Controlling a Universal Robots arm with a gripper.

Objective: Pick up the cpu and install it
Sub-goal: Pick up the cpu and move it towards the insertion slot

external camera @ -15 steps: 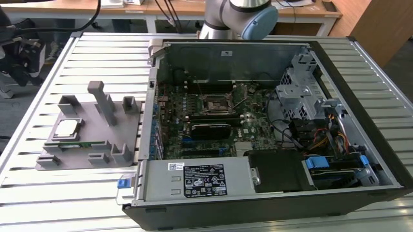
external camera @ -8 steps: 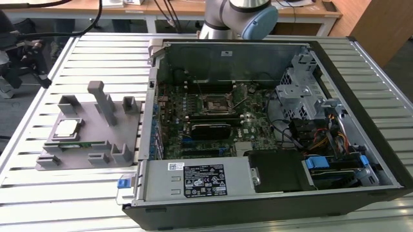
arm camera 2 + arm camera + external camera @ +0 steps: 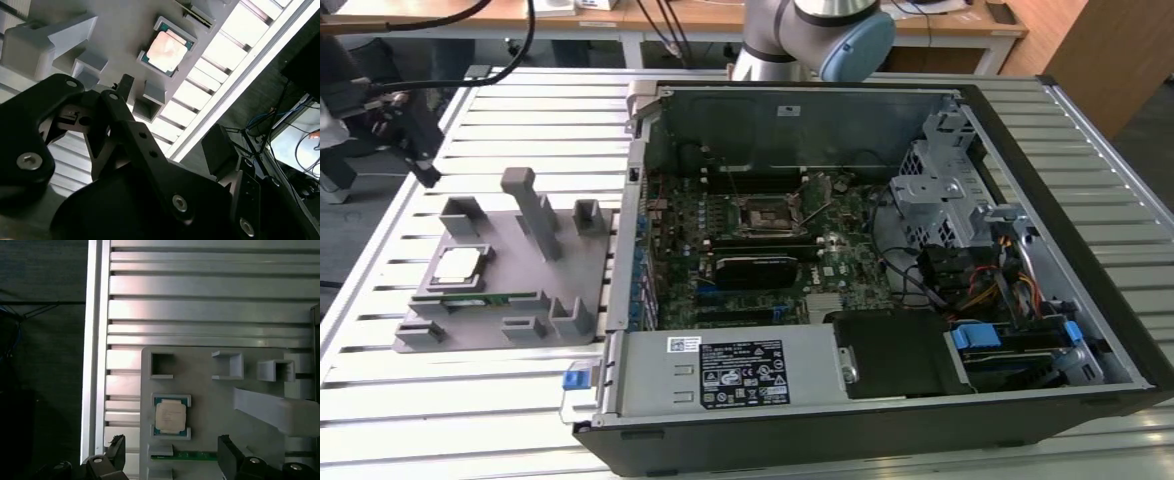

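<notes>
The cpu [image 3: 460,265] lies flat in a square pocket of the grey holder block [image 3: 494,300], silver-white top up. It also shows in both wrist views, as the cpu [image 3: 170,416] and the cpu [image 3: 167,50]. My gripper [image 3: 172,446] hangs above the holder and apart from the chip, open, with nothing between its black fingers [image 3: 118,446]. In the exterior view the gripper [image 3: 422,165] is at the left, over the table beyond the holder. The motherboard's black socket frame [image 3: 763,212] sits inside the open computer case [image 3: 1067,330].
A green memory stick [image 3: 192,456] lies in a slot of the holder beside the chip. Tall grey posts [image 3: 534,210] rise from the holder. The ribbed metal table [image 3: 480,400] ends close by, with dark floor past its edge [image 3: 95,340]. Drive cage and cables fill the case's right side.
</notes>
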